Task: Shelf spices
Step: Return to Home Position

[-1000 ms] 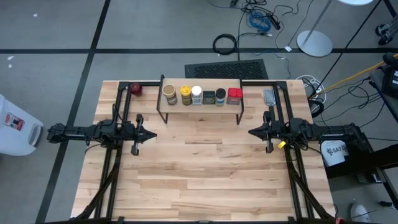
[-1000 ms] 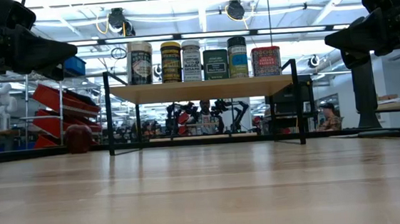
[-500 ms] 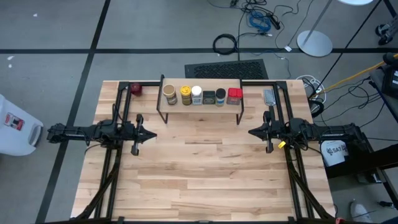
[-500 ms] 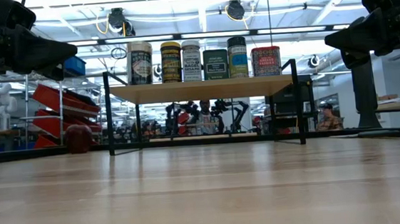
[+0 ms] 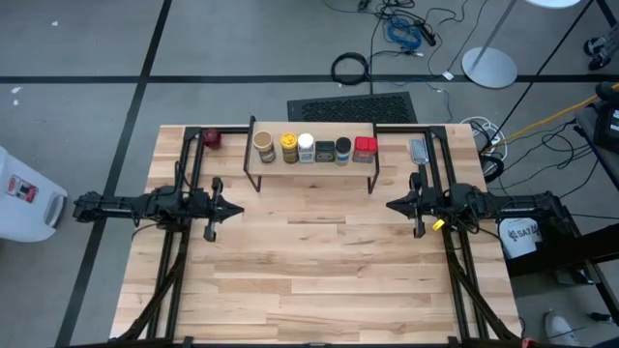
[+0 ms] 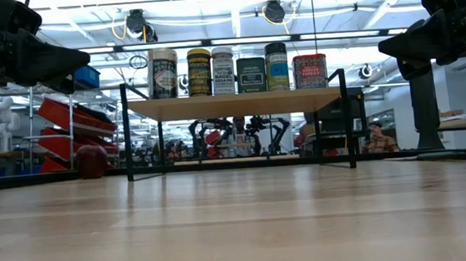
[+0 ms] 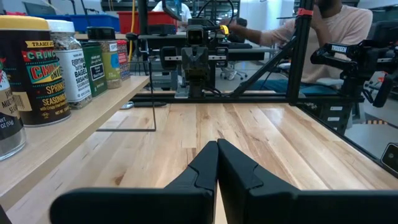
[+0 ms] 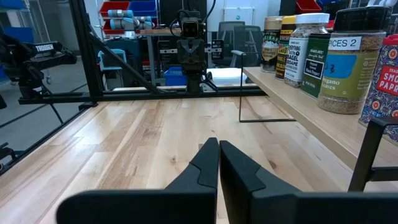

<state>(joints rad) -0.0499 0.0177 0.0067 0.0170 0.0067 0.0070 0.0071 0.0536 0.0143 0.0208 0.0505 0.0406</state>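
Six spices stand in a row on the shelf's light plank top: a tan-topped jar, a yellow-topped jar, a white-capped jar, a dark tin, a dark-lidded jar and a red square tin. The shelf stands on thin black legs at the table's far middle. My left gripper is shut and empty above the table's left side. My right gripper is shut and empty above the right side.
A small dark-red round object lies at the far left corner, left of the shelf. A grey brush-like item lies right of the shelf. Bare wooden tabletop spreads between the arms and toward the near edge. A person sits beyond the table.
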